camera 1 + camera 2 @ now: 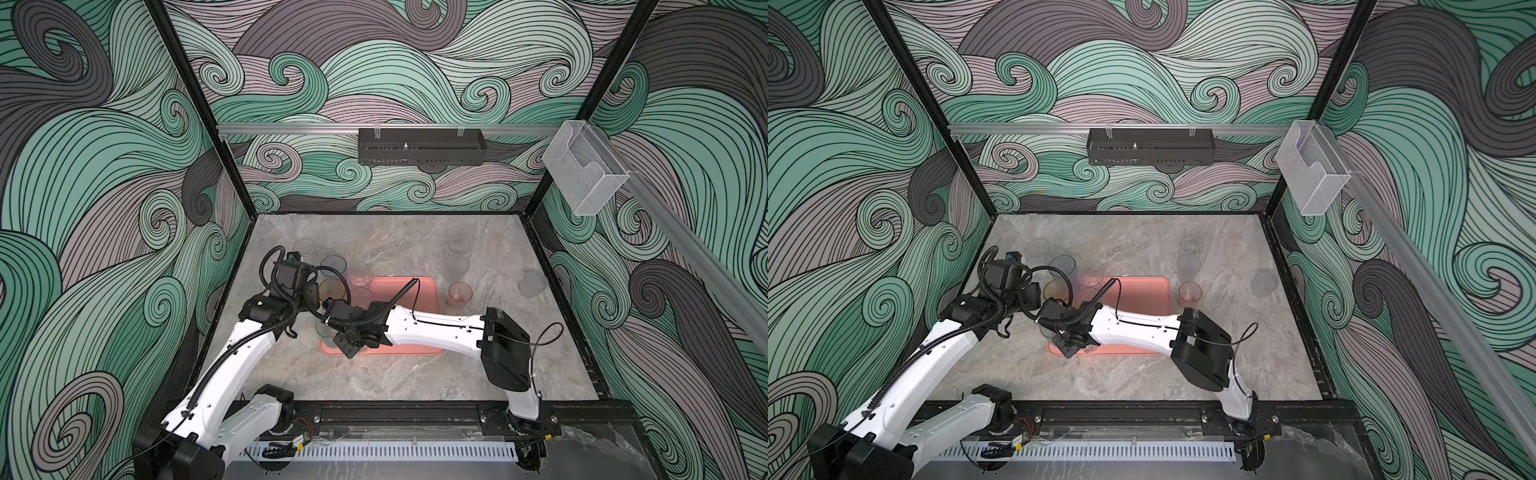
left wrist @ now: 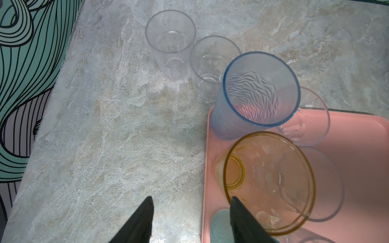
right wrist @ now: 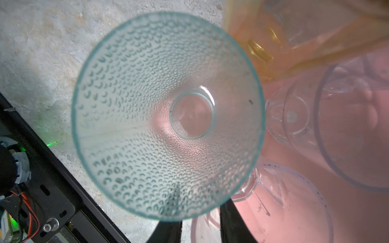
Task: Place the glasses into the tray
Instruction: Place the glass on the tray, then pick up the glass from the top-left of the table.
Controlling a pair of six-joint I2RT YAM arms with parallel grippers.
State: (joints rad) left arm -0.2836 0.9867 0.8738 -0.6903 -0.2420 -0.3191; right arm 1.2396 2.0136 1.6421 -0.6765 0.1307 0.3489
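teal glass (image 3: pixel 147 126) just ahead of right tool (image 3: pixel 200 223) (jaws parted).

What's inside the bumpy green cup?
Nothing; the green cup is empty. The pink tray shows through its clear bottom. Its bumpy wall blurs what lies behind it.

The right arm (image 1: pixel 432 328) hides much of the tray (image 1: pixel 428 291) in both top views.

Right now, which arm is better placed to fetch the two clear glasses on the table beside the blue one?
Probably left. The left gripper, open and empty, faces the clear glasses on its side; the right gripper is over the teal glass at the near corner of the tray.
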